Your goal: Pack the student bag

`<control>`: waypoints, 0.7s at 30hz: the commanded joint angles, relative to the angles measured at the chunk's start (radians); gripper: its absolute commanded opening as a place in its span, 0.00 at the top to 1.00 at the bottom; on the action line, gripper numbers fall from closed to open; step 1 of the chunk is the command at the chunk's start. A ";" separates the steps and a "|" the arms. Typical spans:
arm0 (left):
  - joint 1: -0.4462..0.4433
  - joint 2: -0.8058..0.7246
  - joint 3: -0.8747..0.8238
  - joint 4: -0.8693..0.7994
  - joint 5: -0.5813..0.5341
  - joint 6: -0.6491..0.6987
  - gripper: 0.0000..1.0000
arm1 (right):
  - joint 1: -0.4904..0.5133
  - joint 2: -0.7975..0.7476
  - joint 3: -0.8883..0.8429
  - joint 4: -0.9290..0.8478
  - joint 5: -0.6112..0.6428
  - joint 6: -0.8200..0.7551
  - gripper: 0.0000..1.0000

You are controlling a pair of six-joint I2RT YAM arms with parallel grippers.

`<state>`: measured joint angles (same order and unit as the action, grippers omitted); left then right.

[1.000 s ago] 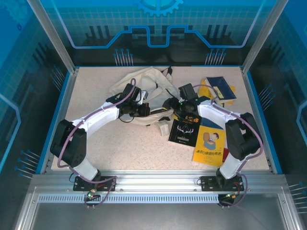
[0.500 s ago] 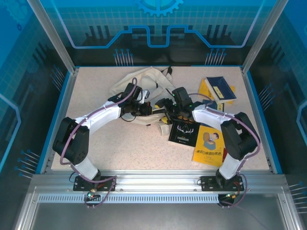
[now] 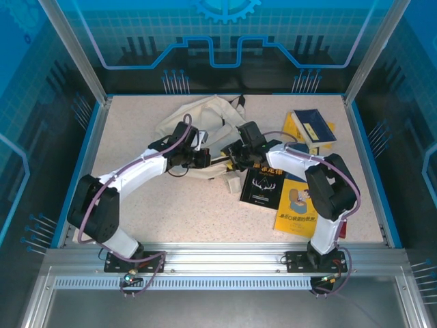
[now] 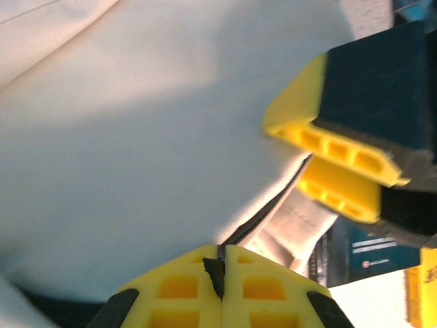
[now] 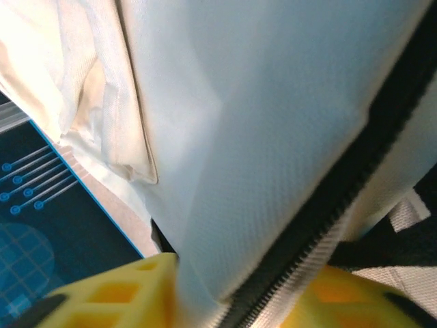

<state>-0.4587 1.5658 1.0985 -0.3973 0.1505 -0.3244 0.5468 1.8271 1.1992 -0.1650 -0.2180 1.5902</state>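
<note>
Centrally, left claw (image 3: 204, 158) pinched together on the zip trim of the student bag (image 3: 199, 113), right claw (image 3: 235, 152) closing on its fabric edge just beside.

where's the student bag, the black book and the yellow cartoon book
student bag (image 3: 207, 109), top external view, on its cream fabric
black book (image 3: 261, 188), top external view, middle of its cover
yellow cartoon book (image 3: 298, 205), top external view, middle of its cover
</note>
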 commanded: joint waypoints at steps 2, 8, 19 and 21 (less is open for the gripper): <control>-0.007 -0.027 -0.013 -0.099 -0.143 0.073 1.00 | 0.025 0.015 0.036 -0.092 0.073 -0.069 0.78; -0.007 -0.006 0.012 -0.171 -0.285 0.079 1.00 | 0.055 -0.015 -0.011 -0.114 0.166 -0.122 0.85; -0.006 0.064 0.072 -0.273 -0.552 0.113 1.00 | 0.058 -0.021 -0.012 -0.176 0.239 -0.172 0.88; -0.006 0.095 0.105 -0.281 -0.567 0.127 1.00 | 0.059 -0.025 -0.012 -0.185 0.243 -0.179 0.88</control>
<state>-0.4683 1.6257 1.1511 -0.6071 -0.2890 -0.2394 0.6086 1.8278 1.1965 -0.2539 -0.0555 1.4441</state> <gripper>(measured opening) 0.068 0.119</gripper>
